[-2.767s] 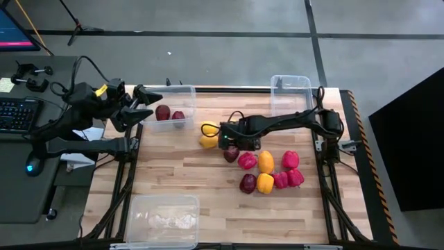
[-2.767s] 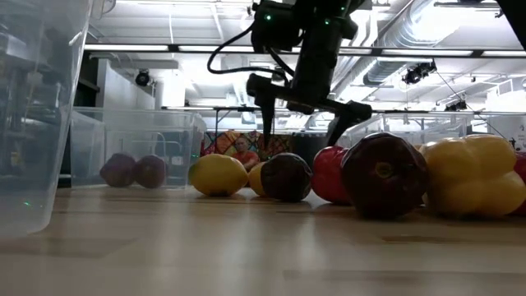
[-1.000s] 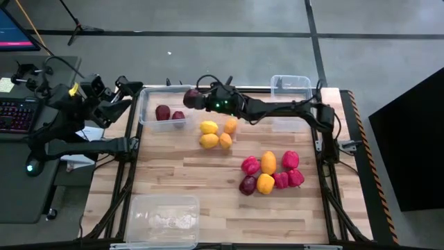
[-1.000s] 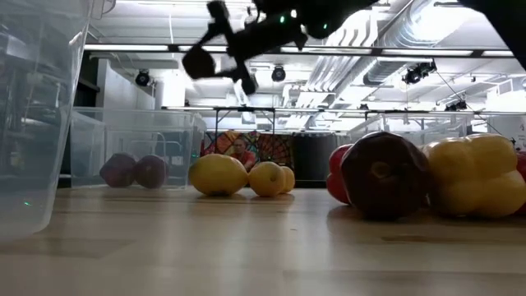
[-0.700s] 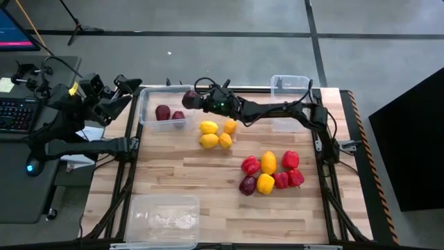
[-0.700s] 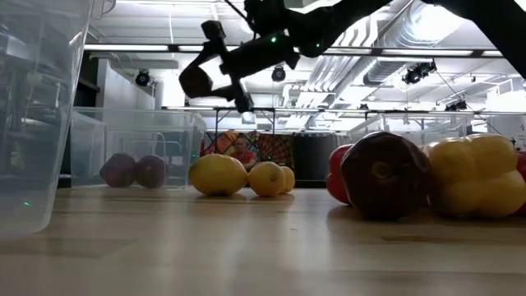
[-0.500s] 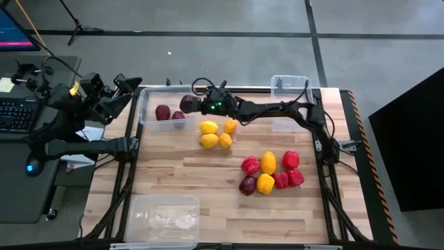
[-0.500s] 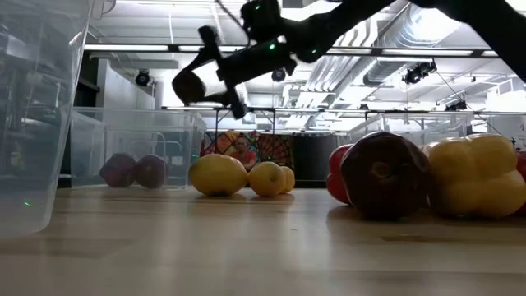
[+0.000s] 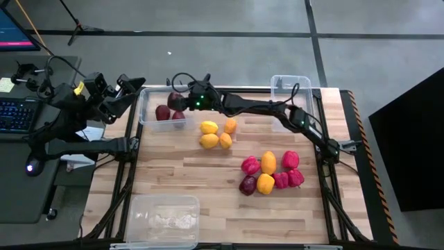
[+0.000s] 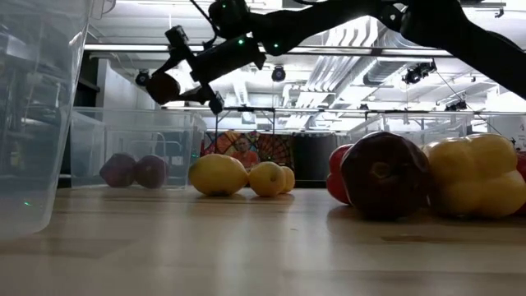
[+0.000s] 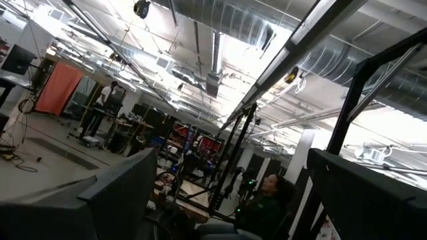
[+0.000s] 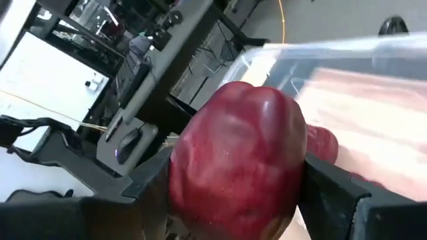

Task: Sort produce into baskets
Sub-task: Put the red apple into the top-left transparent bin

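Note:
My right gripper [image 9: 176, 101] reaches across to the far-left clear tub [image 9: 147, 104] and is shut on a dark maroon fruit [image 12: 237, 157], high above the tub in the low view [image 10: 162, 86]. Two maroon fruits [image 9: 162, 112] lie on the tub's floor. Several lemons [image 9: 209, 128] lie on the table beside the tub. Red and yellow peppers with one maroon fruit [image 9: 267, 171] lie in a cluster at mid-right. My left gripper [image 9: 132, 87] is open and empty, raised beyond the table's far-left corner. My right gripper pinches the maroon fruit by two opposite sides [image 12: 183, 167] between its two fingers [image 12: 333, 193]. The fingers come from the table's right, slanting slightly down. The fruit is lifted clear, above the far-left tub.
A second clear tub [image 9: 291, 89] stands at the far right and a third [image 9: 163, 219] at the near left edge. The right arm [image 9: 263, 109] spans the table's far side above the lemons. A desk with a keyboard [image 9: 17, 114] stands left of the table.
My right gripper has carried the maroon fruit toward the table's left edge, from beside the far-left tub's right wall to above the tub's inside, and has risen. It has closed on the fruit, which is now clear of everything.

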### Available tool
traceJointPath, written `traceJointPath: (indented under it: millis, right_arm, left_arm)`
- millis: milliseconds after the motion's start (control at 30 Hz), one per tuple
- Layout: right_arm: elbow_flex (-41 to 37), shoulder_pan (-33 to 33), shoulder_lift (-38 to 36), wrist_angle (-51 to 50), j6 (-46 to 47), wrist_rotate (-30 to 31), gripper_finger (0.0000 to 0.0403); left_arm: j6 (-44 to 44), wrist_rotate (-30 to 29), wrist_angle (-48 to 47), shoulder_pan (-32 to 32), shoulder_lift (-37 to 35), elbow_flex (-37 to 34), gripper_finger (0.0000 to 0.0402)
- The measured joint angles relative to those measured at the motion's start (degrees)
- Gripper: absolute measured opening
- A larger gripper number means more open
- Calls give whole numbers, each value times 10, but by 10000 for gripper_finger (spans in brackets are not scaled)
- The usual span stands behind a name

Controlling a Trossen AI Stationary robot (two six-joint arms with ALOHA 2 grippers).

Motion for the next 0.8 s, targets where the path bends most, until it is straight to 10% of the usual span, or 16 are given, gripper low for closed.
traceJointPath:
  millis: [300, 600, 800]
  right_arm:
    - [0, -3, 1, 15, 12, 32, 250]
    - [0, -8, 1, 13, -8, 32, 383]
    - [4, -29, -5, 8, -9, -13, 380]
  left_arm:
    - [0, -3, 0, 0, 0, 0, 374]
    - [0, -3, 0, 0, 0, 0, 374]
    - [0, -3, -1, 0, 0, 0, 374]
